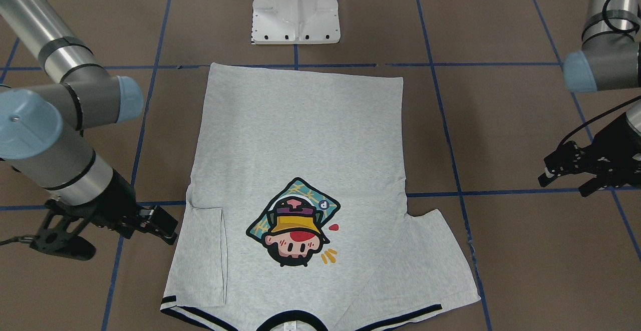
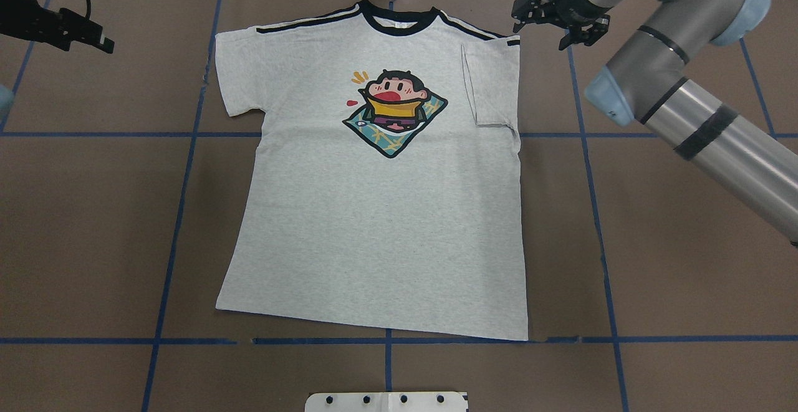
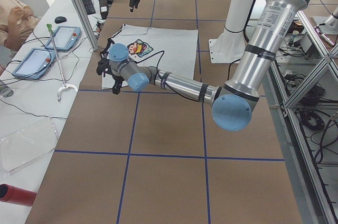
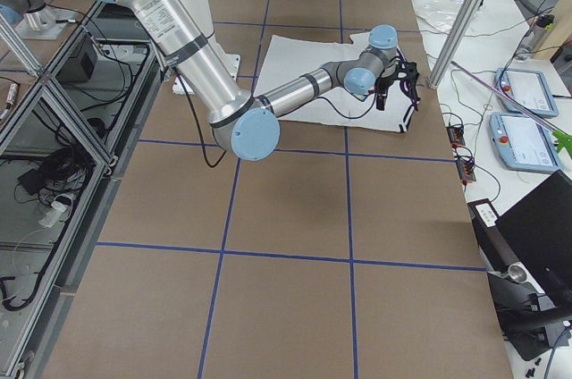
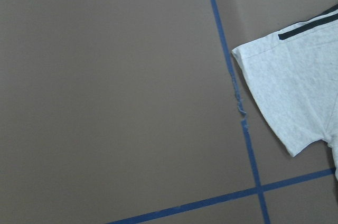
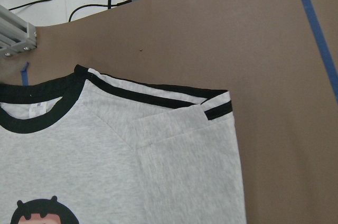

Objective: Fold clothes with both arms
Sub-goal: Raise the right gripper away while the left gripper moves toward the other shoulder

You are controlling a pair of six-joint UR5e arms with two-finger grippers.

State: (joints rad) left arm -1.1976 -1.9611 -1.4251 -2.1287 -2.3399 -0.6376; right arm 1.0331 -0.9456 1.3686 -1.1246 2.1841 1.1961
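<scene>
Through the front camera I'm counting one T-shirt. It is lying flat and print-up in the middle of the bench, with its hem toward the one white pedestal and its black collar toward the operators' side. One sleeve, on the robot's right, is lying folded in over the body. The other sleeve is spreading out flat.

Two arms are reaching in. The right pincer is hovering just beside the folded sleeve's edge, jaws parted and holding nothing. The left pincer is hanging well apart from the shirt, also parted and empty.

From overhead, blue tape lines are dividing the brown bench top into squares, and the shirt is crossing several of them.

The left side camera is showing me one seated person at a white desk beside the bench. On the desk are two tablets, one grabber stick and one red bottle.

The right side camera is showing a metal frame with loose cables behind the robot.

The left wrist camera is looking at the flat sleeve and bare brown surface. The right wrist camera is looking down on the collar and the folded sleeve's striped cuff.
</scene>
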